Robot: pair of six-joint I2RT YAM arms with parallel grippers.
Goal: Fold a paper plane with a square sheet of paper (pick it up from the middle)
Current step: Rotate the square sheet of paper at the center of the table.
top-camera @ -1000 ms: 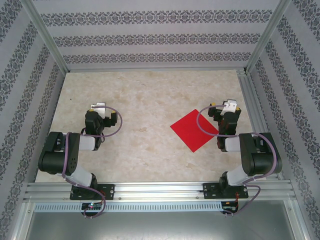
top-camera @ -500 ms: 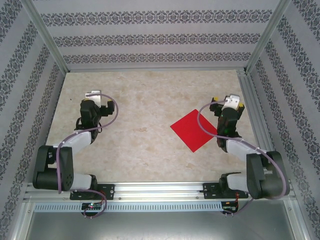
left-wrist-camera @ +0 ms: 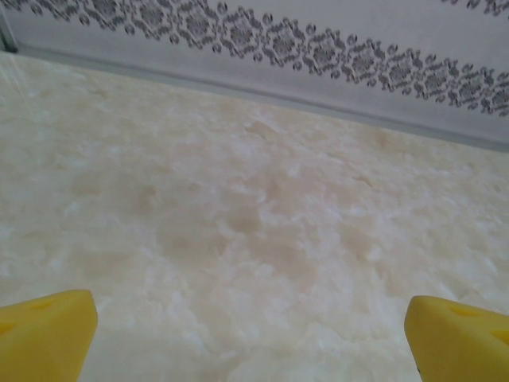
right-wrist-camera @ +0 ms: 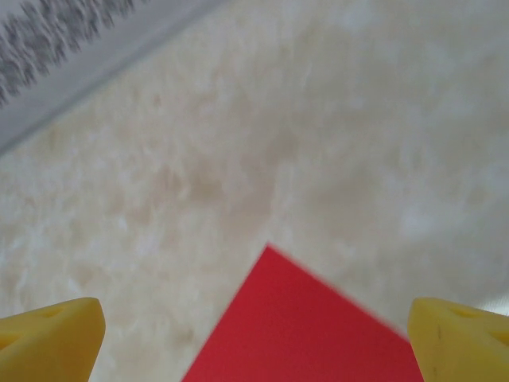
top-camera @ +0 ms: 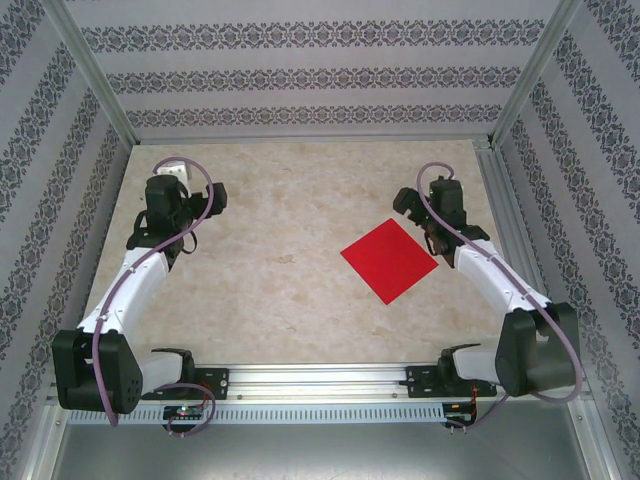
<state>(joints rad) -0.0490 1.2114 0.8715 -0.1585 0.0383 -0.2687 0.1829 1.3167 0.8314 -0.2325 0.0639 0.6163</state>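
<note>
A bright red square sheet of paper (top-camera: 390,260) lies flat and uncreased on the marble-patterned table, right of centre, turned like a diamond. The paper plane is out of view. My right gripper (top-camera: 421,213) hovers just beyond the sheet's far-right edge. Its yellow fingertips (right-wrist-camera: 52,338) stand wide apart, and the sheet's corner (right-wrist-camera: 306,334) shows between them, lower down. My left gripper (top-camera: 183,190) is far off at the table's far left. It is open over bare tabletop, its yellow fingertips (left-wrist-camera: 46,334) showing at the bottom corners of the left wrist view.
Patterned walls (top-camera: 320,75) close in the table at the back and both sides. An aluminium rail (top-camera: 320,380) runs along the near edge, and both arm bases are bolted to it. Bare tabletop (top-camera: 290,230) lies between the grippers.
Both arms have stretched out from their folded poses, carrying the grippers toward the back of the table. The right gripper now sits by the sheet's far edge. The sheet has not moved.
</note>
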